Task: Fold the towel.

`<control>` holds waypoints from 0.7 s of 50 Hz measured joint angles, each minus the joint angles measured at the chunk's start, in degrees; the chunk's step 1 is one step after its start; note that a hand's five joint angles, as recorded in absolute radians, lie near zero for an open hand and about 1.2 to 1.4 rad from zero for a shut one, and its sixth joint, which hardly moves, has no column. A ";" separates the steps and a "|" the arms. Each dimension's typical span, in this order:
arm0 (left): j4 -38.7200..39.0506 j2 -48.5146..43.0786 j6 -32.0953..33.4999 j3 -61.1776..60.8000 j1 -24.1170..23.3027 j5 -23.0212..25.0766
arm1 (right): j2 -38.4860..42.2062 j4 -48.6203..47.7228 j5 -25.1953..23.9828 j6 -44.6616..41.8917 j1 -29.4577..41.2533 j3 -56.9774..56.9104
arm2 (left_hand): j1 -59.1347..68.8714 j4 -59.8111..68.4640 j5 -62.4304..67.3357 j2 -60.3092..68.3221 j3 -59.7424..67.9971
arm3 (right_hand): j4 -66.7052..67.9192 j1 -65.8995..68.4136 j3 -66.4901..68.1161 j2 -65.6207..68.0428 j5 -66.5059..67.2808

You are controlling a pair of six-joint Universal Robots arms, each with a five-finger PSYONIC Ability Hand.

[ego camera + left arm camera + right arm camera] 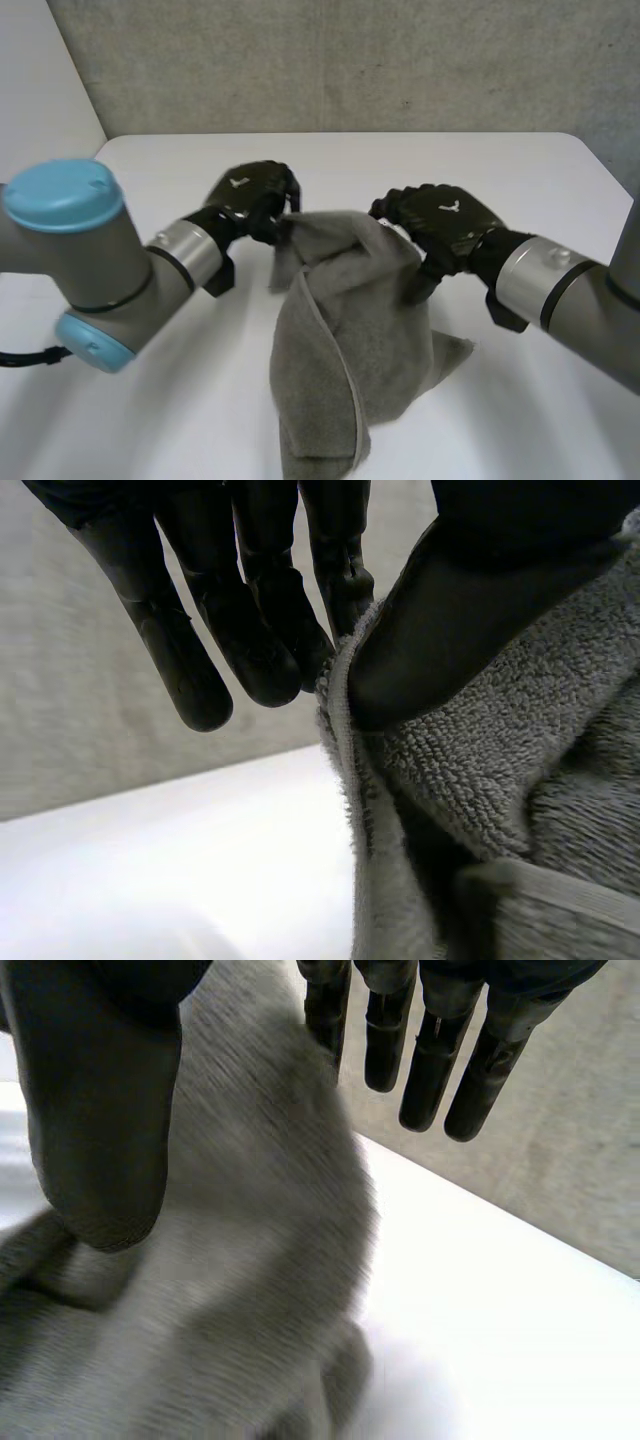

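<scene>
A grey towel point(330, 330) hangs between my two hands, and its lower part lies bunched on the white table point(530, 180). My left hand point(250, 195) is at the towel's upper left edge. In the left wrist view the thumb point(450, 620) pinches the hemmed edge of the towel point(500, 780) against a finger, while the other fingers point(190, 650) stay straight. My right hand point(445, 220) is at the towel's upper right. In the right wrist view its thumb point(100, 1110) and straight fingers point(430, 1070) stand apart, with the towel point(220, 1260) lying loose between them.
A grey wall point(350, 60) rises behind the table's far edge. Bare white tabletop lies to the left, to the right and beyond the towel. My two forearms reach in from the left and right sides.
</scene>
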 measured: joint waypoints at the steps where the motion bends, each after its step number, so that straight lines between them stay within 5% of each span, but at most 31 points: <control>1: -0.05 0.27 0.01 -0.18 0.36 0.00 | 0.22 0.22 0.02 -0.03 -0.43 -0.35 | 0.00 0.00 0.00 0.00 0.00 | -0.21 -0.12 -0.15 -0.07 -0.18; 11: -0.33 7.78 0.24 -8.27 4.37 3.05 | 10.59 5.94 -2.54 -0.62 -5.89 -11.69 | 0.05 0.01 0.00 0.13 0.17 | -0.79 -0.46 -0.26 -0.07 -0.57; 23: 0.10 22.66 0.78 -17.96 6.86 8.02 | 32.07 29.89 -11.59 -5.83 -6.07 -36.89 | 0.06 0.26 0.00 0.22 0.20 | -0.66 -0.46 -0.26 -0.07 1.27; 35: 0.26 30.20 0.76 -20.36 12.01 8.06 | 39.09 32.34 -12.39 -0.62 -3.61 -40.02 | 0.06 0.26 0.00 0.28 0.31 | 12.66 12.20 12.34 12.01 14.95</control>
